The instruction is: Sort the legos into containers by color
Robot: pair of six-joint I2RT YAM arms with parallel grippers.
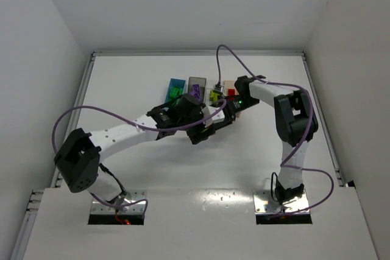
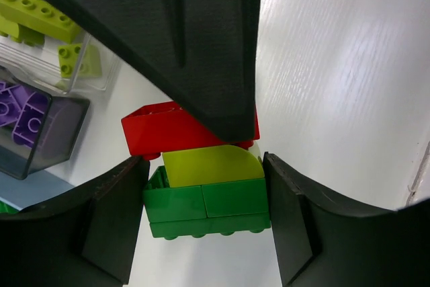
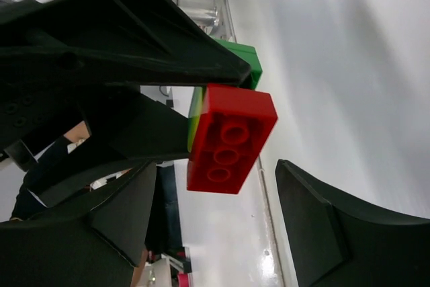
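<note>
1. The left gripper is clamping a three-piece stack. Its fingers are pressing on either side of the green lego. The yellow-green lego is sitting on that, and the red lego is capping the stack just beyond the fingertips.
2. The right gripper is standing with its jaws apart around the red lego. A gap is showing on each side, so it is gripping nothing.
3. The step in hand, as I am reading it, is pulling the red lego off the stack. The right jaws should be closing squarely on the red piece alone, without catching the yellow-green one beneath.
4. The left gripper should be holding firm and low on the green lego while this is happening. That way the pull is splitting the joint under the red piece rather than dragging the whole stack out.
5. Peeling with a slight tilt is probably going to free the studs more easily than a straight tug.
6. The tan-orange bin is lying just beyond both grippers with something red in it, so it is looking like the drop place. The clear bin of yellow-green pieces and the dark grey bin of purple ones are sitting off to the left gripper's side.
</note>
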